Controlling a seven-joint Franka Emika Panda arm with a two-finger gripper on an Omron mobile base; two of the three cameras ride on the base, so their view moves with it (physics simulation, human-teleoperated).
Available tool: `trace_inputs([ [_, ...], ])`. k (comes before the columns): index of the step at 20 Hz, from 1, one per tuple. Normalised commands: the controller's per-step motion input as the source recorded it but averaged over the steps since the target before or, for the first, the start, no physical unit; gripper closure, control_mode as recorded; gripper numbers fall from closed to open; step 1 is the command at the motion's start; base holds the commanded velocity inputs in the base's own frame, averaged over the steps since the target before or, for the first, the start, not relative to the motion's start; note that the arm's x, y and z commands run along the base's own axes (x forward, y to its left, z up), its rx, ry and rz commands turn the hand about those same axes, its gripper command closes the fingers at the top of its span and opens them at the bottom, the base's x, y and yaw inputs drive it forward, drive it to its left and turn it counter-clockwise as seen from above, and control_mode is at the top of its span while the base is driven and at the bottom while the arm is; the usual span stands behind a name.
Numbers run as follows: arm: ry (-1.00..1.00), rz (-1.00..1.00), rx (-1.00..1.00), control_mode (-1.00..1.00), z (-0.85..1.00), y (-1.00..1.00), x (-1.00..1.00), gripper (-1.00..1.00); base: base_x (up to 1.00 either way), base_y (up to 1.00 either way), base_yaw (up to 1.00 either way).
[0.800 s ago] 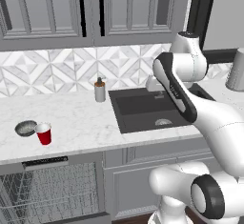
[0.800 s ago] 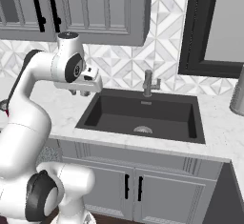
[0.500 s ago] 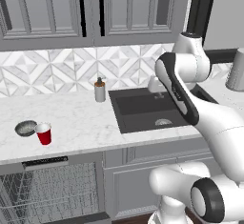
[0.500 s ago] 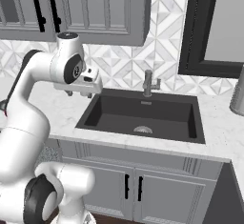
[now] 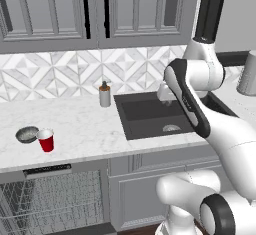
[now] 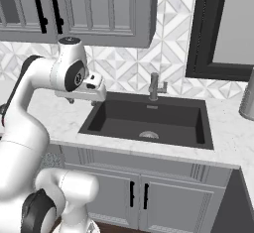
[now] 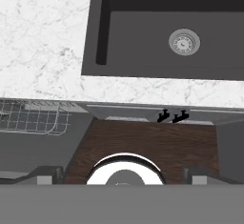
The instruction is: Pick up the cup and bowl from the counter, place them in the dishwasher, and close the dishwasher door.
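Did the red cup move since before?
No. The red cup sits right beside the grey bowl on the counter, left of the soap bottle, same as earlier.

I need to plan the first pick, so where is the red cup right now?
In the left base view the cup stands on the counter at far left, just right of the bowl, above the open dishwasher.

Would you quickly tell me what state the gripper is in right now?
Gripper: jaws open wide, holding nothing, looking down on the sink edge.
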Motion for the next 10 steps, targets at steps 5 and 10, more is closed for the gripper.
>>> trace_inputs([
  [5,0.00,0.00,0.00,-1.00,-0.02,0.00,-0.14,-1.00,0.00,0.00,0.00],
  [10,0.00,0.17,0.00,-1.00,-0.17,0.00,-0.51,-1.00,0.00,0.00,0.00],
])
